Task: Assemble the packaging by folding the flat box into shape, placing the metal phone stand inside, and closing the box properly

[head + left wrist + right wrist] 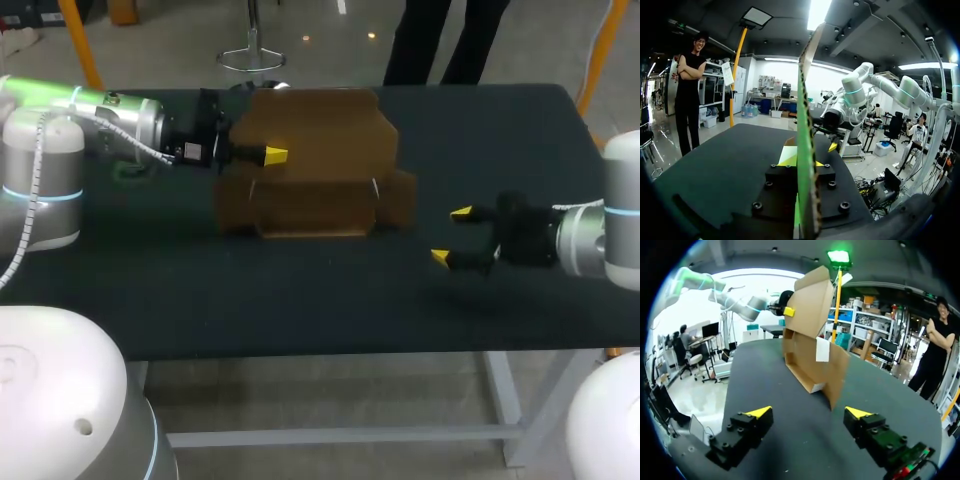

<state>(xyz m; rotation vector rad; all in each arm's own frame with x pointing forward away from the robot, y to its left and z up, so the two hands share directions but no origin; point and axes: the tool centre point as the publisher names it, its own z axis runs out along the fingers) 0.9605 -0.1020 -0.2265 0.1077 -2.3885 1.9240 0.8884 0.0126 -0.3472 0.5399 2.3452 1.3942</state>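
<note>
A brown cardboard box (320, 170) stands partly folded at the middle of the black table (300, 300), its back panel raised and side flaps spread. My left gripper (272, 155) is shut on the raised panel's left edge. In the left wrist view that panel's edge (806, 125) runs upright between the fingers of my left gripper (802, 159). My right gripper (450, 235) hangs open to the right of the box, apart from it. Seen from the right wrist, my right gripper (807, 412) holds nothing and the box (812, 350) stands ahead of it. No phone stand is in view.
Bare black tabletop lies in front of the box and around the right gripper. The table's front edge (330, 352) is well in front of the right gripper.
</note>
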